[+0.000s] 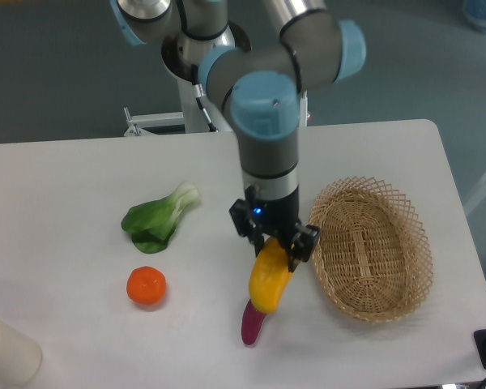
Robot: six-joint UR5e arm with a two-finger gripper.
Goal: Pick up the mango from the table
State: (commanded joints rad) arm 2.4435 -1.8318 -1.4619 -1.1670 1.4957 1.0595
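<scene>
The mango (268, 280), a smooth yellow-orange elongated fruit, hangs in the air above the white table (81, 178), tilted with its lower end over the purple vegetable. My gripper (275, 245) is shut on the mango's upper end, its black fingers clamping both sides. The arm reaches down from the top of the view, and the mango sits between the table's middle and the basket.
A woven basket (371, 247) stands at the right. A purple oblong vegetable (251, 322) lies partly hidden under the mango. A round orange (146, 285) and a green leafy vegetable (156, 217) lie at the left. A white cylinder (6, 352) stands at the bottom left corner.
</scene>
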